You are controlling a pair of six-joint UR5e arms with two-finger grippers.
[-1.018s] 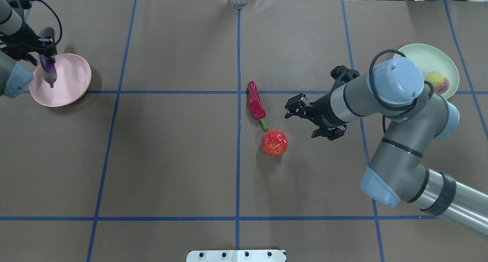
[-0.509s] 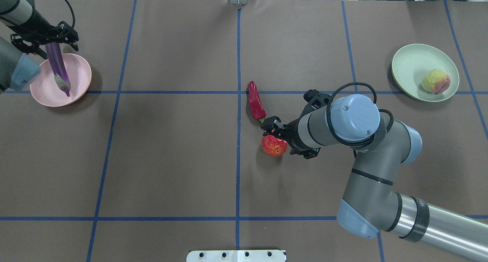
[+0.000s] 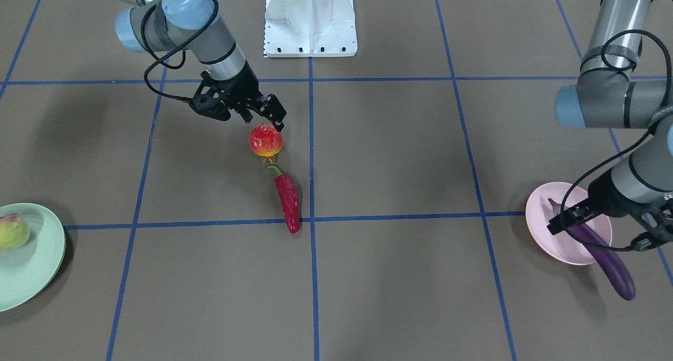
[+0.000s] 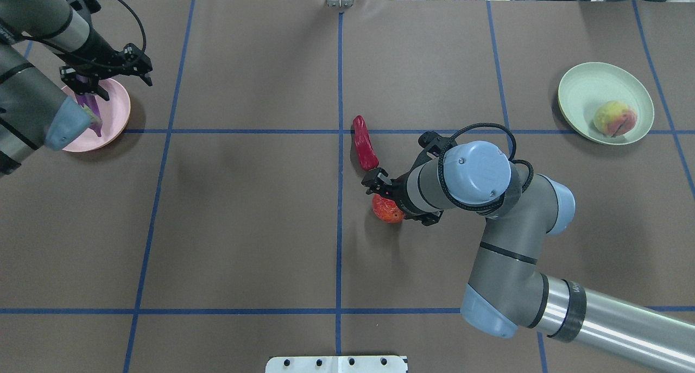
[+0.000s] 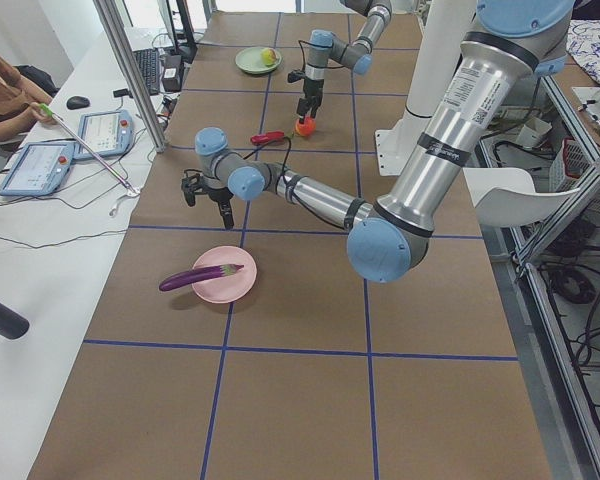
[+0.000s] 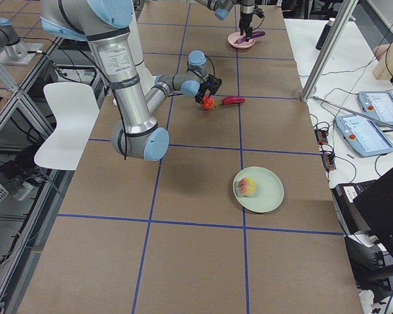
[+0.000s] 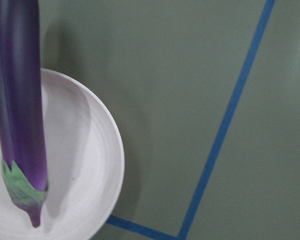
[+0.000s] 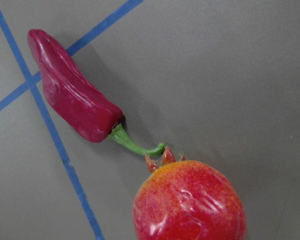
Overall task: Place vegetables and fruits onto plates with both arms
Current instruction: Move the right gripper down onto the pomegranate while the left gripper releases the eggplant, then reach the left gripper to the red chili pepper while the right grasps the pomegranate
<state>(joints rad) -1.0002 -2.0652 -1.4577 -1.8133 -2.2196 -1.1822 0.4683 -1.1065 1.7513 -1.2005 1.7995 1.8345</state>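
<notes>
My left gripper (image 4: 108,80) is open and empty above the far rim of the pale pink plate (image 4: 117,109). The purple eggplant (image 3: 604,256) lies across that plate (image 3: 557,240), cap end inside and body sticking out over the rim; it also shows in the left wrist view (image 7: 22,110). My right gripper (image 4: 388,196) is open, just over the red-orange pomegranate (image 4: 386,212), jaws to either side. The red chili (image 4: 365,149) lies beside it, stem touching the crown (image 8: 162,156). The peach (image 4: 613,118) sits in the mint green plate (image 4: 583,85).
The white base block (image 4: 336,364) is at the near table edge. Blue tape lines grid the brown table. Tablets (image 5: 40,165) and cables lie on a side bench beyond the table's far edge.
My right gripper moved left and down to over the pomegranate. My left gripper let go of the eggplant, which now lies on the pink plate, and shifted right.
</notes>
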